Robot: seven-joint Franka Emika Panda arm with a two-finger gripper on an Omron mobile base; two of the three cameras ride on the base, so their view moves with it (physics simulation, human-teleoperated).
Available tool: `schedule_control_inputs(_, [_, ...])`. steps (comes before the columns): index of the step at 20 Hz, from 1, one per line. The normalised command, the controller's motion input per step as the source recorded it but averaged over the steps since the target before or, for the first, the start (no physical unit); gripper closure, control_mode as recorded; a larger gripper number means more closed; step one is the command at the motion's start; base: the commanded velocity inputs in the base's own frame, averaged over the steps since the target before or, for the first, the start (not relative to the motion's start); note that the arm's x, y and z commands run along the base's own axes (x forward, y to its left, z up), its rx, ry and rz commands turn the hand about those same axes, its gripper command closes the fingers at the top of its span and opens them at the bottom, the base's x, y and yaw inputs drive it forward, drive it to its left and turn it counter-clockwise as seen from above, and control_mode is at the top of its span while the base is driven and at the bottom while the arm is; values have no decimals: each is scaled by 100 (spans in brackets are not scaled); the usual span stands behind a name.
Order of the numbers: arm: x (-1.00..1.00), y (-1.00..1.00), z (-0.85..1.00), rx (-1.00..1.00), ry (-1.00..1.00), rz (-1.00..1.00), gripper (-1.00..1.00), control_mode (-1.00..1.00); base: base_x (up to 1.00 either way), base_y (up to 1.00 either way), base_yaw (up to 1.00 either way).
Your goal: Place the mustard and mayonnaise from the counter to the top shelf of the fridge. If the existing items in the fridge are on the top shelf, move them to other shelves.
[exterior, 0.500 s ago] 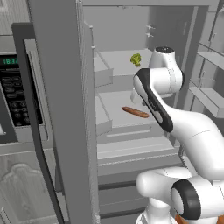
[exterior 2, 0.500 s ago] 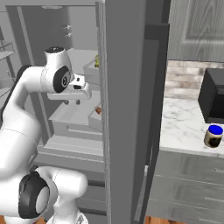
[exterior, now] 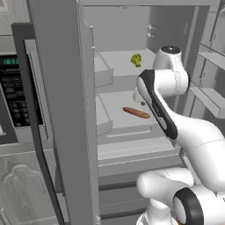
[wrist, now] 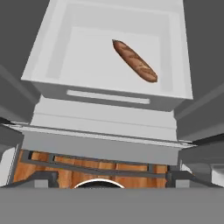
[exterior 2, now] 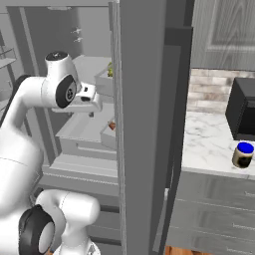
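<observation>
I've got the fridge [exterior: 61, 88] open in front of me, both doors swung wide, and the arm reaching into its pale grey interior. In the left base view the broccoli floret [exterior: 136, 59] sits on the top shelf [exterior: 118, 59], towards the back, with the arm's white elbow just to its right. One level down, the brown baguette lies flat in the tray-like shelf [exterior: 114, 105], slanted across it.

The hand view looks straight down into that tray: the baguette lies diagonally in its right half, the lower end near the front right corner, with the tray's front lip below it and the wooden floor showing further down. The fingertips show at the lower left and lower right of that picture, wide apart; from the right base view the gripper [exterior 2: 92, 110] hangs above the tray-like shelf with nothing in it, and I take the jaws to be spread wide and empty.

Over on the right base view, the mayonnaise [exterior 2: 243, 155] stands upright on the counter [exterior 2: 209, 144], blue lid up, just beside a black appliance [exterior 2: 244, 114]. I can't spot the mustard from where I'm looking. On the left side, a microwave [exterior: 13, 96] panel shows past the fridge door.
</observation>
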Motion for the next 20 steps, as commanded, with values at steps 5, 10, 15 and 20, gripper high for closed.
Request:
schedule_control_inputs(5, [-59,0,63,1,-47,-3,-100,-100,0,0,0])
schedule_control_inputs(10, [-27,0,77,0,-40,-5,-100,-100,0,0,0])
schedule_control_inputs(15, [5,0,82,1,-27,-12,-100,-100,0,0,0])
schedule_control_inputs(20, [60,0,35,6,-2,-8,-100,-100,0,0,0])
